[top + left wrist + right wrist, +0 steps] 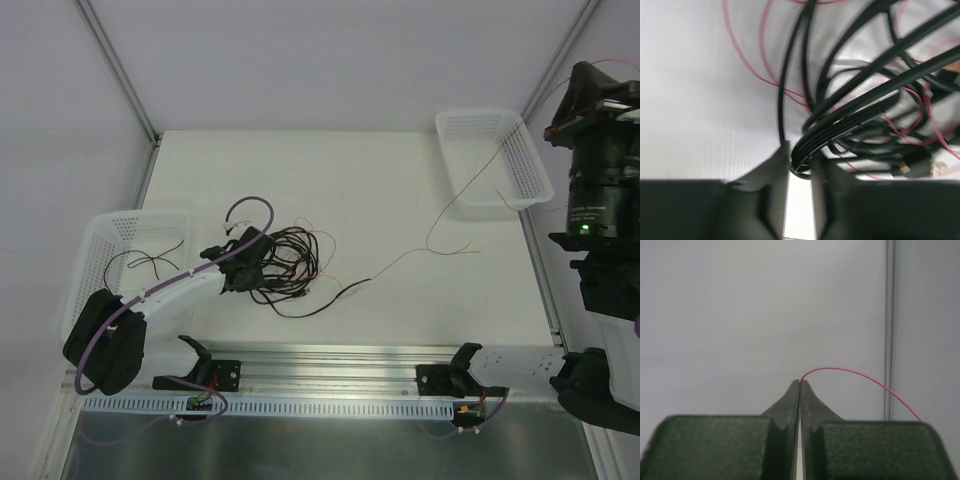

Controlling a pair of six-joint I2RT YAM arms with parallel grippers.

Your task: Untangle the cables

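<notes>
Both clamp: right gripper point(800, 384) on red wire point(860, 376), left gripper point(800, 167) on black cables point(865, 97); pulling apart may tighten the knot.

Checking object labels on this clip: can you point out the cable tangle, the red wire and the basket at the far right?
cable tangle point(288, 262), top view, middle of the black loops.
red wire point(840, 368), right wrist view, crest of its arc.
far-right basket point(480, 113), top view, its far rim.
</notes>
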